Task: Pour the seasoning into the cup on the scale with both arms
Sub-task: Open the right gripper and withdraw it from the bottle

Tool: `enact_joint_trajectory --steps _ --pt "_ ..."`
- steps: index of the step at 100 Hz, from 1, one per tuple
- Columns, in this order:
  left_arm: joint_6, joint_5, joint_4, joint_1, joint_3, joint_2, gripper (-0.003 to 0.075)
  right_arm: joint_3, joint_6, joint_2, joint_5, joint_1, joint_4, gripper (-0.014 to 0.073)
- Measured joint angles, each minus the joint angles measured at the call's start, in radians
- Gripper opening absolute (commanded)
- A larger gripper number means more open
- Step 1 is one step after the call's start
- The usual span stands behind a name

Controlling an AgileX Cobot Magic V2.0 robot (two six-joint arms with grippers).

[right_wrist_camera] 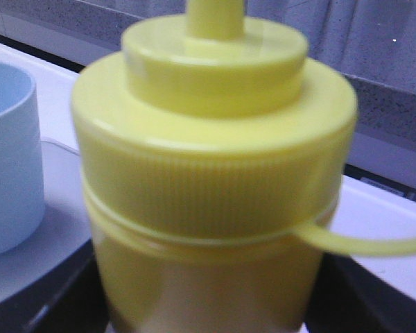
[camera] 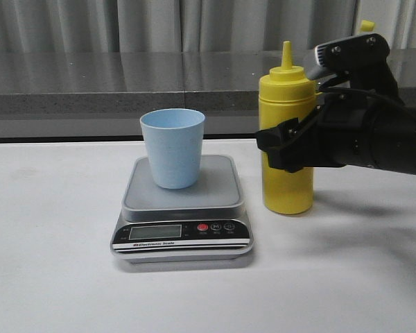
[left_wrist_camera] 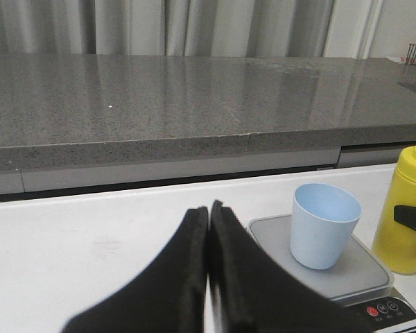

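Observation:
The seasoning bottle (camera: 286, 90), tall and yellow with a cone nozzle, stands on the white table just right of the scale (camera: 182, 201). The pale blue cup (camera: 172, 149) sits upright on the scale's grey platform. My right gripper (camera: 281, 149) reaches in from the right and is shut on the bottle's body, one finger on each side. In the right wrist view the bottle (right_wrist_camera: 215, 139) fills the frame between the fingers, with the right gripper (right_wrist_camera: 204, 312) high on its body and the cup (right_wrist_camera: 7, 159) beside it. My left gripper (left_wrist_camera: 209, 208) is shut and empty, left of the cup (left_wrist_camera: 324, 225).
The bottle's small cap (camera: 366, 26) hangs off a thin tether (right_wrist_camera: 360, 243) on the arm's side. A grey stone counter (camera: 125, 83) runs along the back behind the white table (camera: 55, 263). The scale's black front panel (camera: 182, 232) faces the camera.

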Motion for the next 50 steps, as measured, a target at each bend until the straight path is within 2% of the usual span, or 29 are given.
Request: enact_joint_trajectory --steps 31,50 --pt "0.0 0.0 0.0 0.0 0.0 0.0 -0.002 0.014 0.0 0.0 -0.014 0.0 0.002 0.065" --pt "0.0 0.0 0.0 0.0 0.0 0.0 -0.002 0.014 0.0 0.0 -0.014 0.0 0.004 0.0655"
